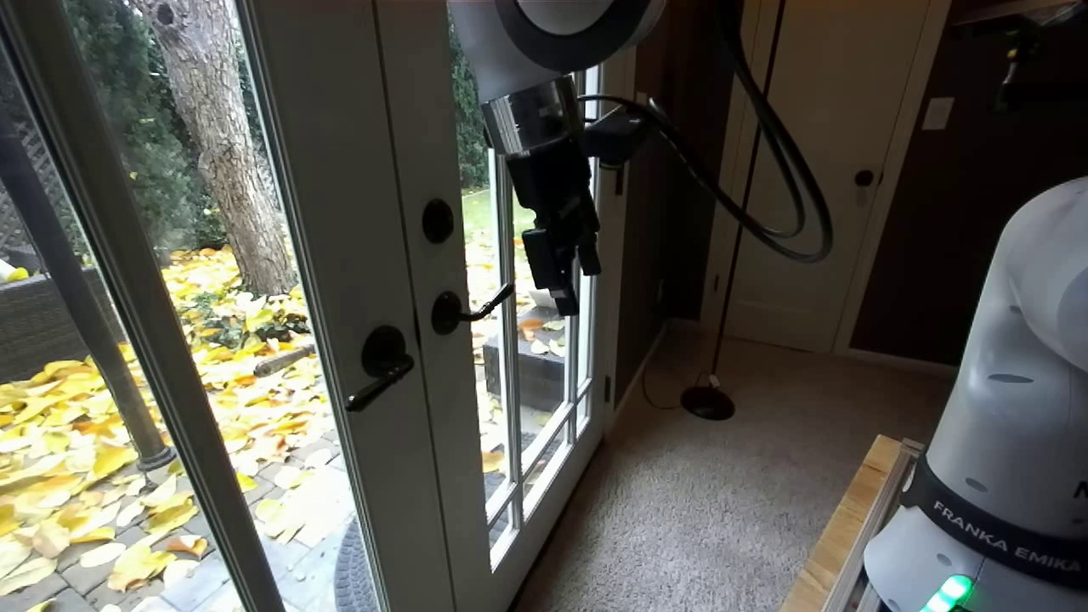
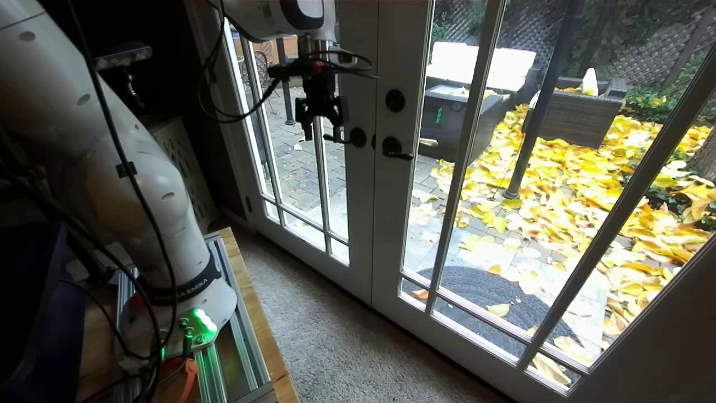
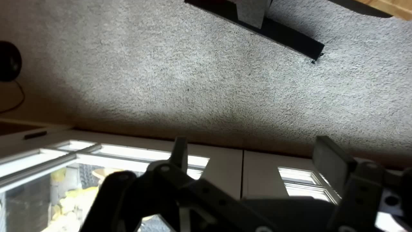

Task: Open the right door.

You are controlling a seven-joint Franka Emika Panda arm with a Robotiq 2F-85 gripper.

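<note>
Pincer (image 2: 323, 126), jaws apart, clear of right door (image 2: 389, 224) and its edges.

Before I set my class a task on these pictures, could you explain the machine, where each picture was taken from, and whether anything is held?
This is a robot arm with a two-fingered gripper. Two pictures were taken from outside the robot; the wrist view comes from the arm itself, looking down past the fingers at the carpet. Facing it are the right door, the one to be opened, and a matching glass door; both look shut. The right door has a deadbolt above its lever handle. A round black base stands on the carpet. The fingers are apart, holding nothing.
</note>
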